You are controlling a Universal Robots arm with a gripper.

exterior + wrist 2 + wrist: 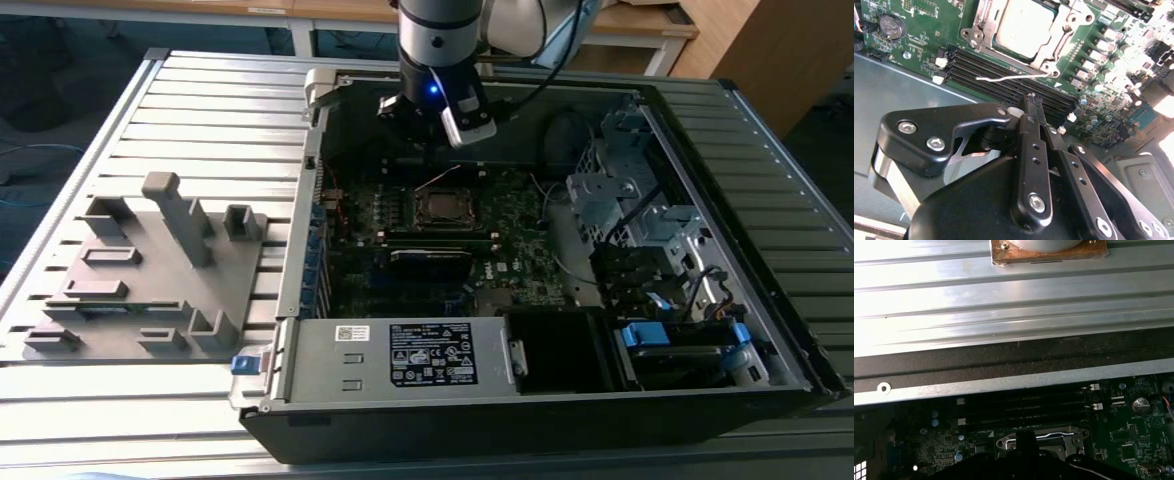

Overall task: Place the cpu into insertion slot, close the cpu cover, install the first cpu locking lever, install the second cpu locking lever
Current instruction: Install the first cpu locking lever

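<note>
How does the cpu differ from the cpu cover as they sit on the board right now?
In the second wrist view, the cpu is a plain, dull, solid square, while the cpu cover is a shinier metal frame with an open window. The cpu sits in the middle, and the cpu cover rings it along its edges. Both are grey metal and lie flat on the board.
</note>
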